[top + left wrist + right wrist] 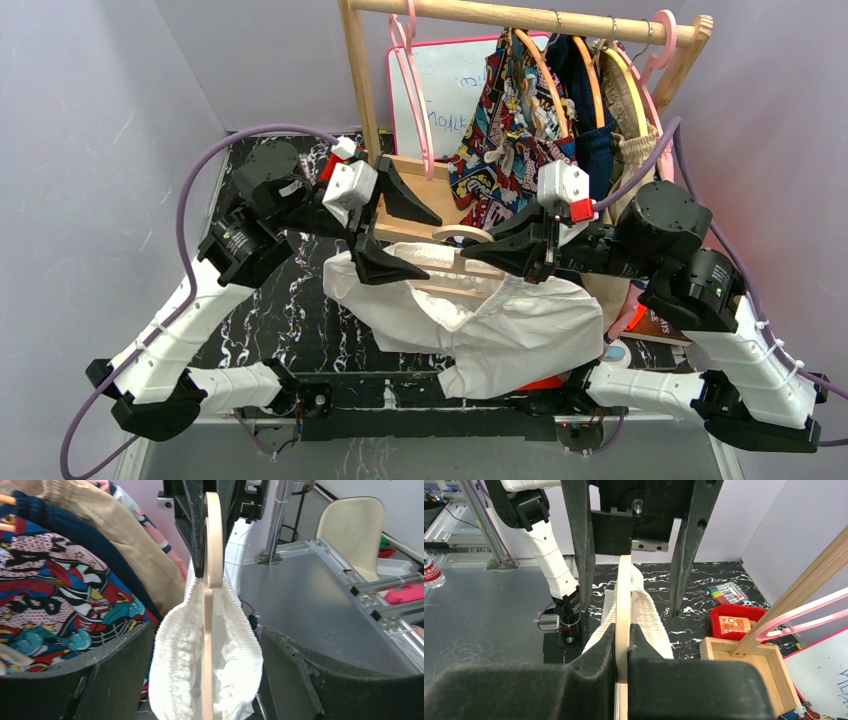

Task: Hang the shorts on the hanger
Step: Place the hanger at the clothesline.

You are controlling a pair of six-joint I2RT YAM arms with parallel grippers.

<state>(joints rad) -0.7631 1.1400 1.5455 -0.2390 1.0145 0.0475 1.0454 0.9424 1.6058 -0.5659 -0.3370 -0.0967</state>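
Right gripper (pixel 622 647) pinching flat cream hanger (pixel 624 585) edge-on, left gripper (pixel 205 640) spread wide either side of ribbed elastic waistband (pixel 175 645), waistband looped around hanger, crinkled white shorts (pixel 500 325) hanging limp over black marbled worktop (pixel 280 310)

Robotics lab / test cell, not a home. L arm (pixel 190 310) & R arm (pixel 745 345) are bolted at the near edge of a black marble-look table (pixel 270 310). Table is boxed in on 3 sides by plain grey partition walls (pixel 100 120). Purple cable (pixel 270 127) loops out from the arms. Wrist views show alu extrusion framing (pixel 385 587) outside the cell, plus a plywood chair (pixel 352 530). Rest looks like test props: small wooden clothes rack (pixel 500 12), pink-framed whiteboard (pixel 450 90), red tray (pixel 736 622) w/ markers (pixel 724 592) near it, water bottle (pixel 431 575).
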